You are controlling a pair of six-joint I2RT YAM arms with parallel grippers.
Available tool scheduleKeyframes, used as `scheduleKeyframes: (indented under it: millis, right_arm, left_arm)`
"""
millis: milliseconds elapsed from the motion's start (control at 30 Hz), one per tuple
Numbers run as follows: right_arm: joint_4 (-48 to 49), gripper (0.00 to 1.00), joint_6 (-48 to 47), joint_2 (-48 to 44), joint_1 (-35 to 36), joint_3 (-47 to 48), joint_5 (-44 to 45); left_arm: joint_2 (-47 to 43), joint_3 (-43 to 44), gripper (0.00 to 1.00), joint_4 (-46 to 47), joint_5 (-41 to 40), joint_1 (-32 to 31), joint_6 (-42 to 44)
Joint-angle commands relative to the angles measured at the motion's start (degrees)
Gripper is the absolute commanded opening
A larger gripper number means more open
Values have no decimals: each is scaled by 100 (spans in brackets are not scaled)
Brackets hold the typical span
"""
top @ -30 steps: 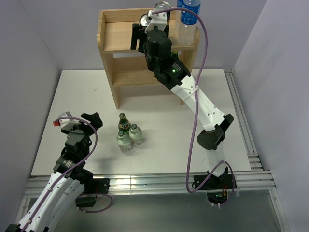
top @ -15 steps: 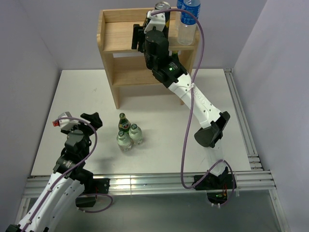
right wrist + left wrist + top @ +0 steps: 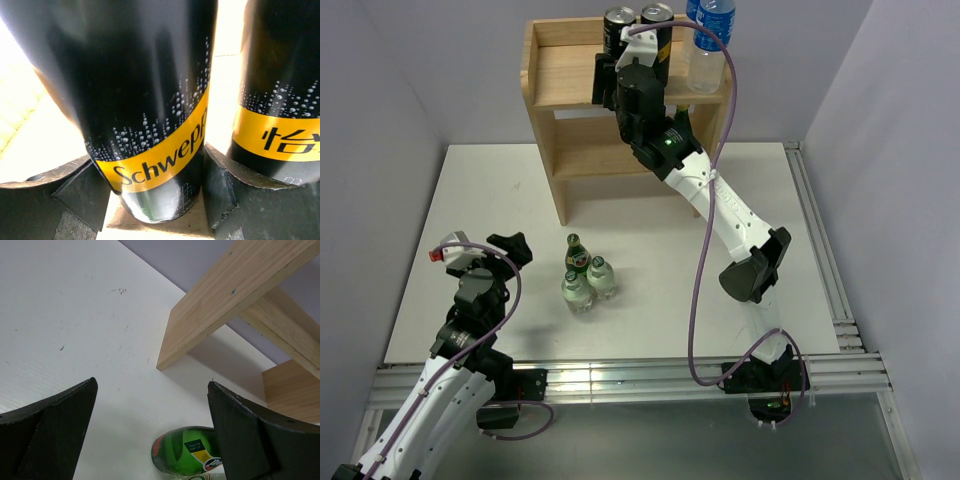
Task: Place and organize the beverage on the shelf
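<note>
On the upper board of the wooden shelf, the right gripper pinches a black Schweppes can, pads against both its sides. A second black can crowds just right of the jaws, with water bottles beyond it. The left gripper hovers over the table, jaws spread wide, holding nothing. A green bottle stands to their right.

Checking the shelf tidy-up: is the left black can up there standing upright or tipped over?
Upright: the black can stands on the shelf, round top facing up.
</note>
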Motion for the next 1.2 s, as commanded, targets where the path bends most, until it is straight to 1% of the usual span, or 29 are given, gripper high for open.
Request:
scheduleKeyframes:
  millis: [0,467,533,600,867,900,933,1000,1067,1167]
  right_arm:
    - [256,70,53,44,-45,49,-30]
    - [378,68,35,150,-45,23,-13]
    - [449,65,9,176,-45,5,-13]
    - [458,63,0,246,-36,49,-13]
    - [458,67,-18,352,-71,-13,-30]
    - [449,69,-18,360,-71,-13,-30]
    - [414,74,-26,361,-71,-13,-22]
    - [396,79,-9,369,-62,-21,-30]
    - [388,91,0,334,-71,-91,-22]
    - [405,93,26,264,-71,-206,-22]
  left_arm:
    - [-15,-58,99,107,54,-20,-66]
    - [-33,-49,99,90,62,-20,-74]
    - [-33,-49,99,90,71,-20,-66]
    - [-33,-49,99,81,62,-20,-74]
    - [-15,-40,99,116,80,-20,-66]
    - [-7,-40,99,107,80,-20,-66]
    - [2,-40,99,99,80,-20,-66]
    - [-6,-31,99,99,71,-20,-66]
    - [-24,-40,99,99,71,-20,-57]
    - [-33,-40,99,99,71,-20,-57]
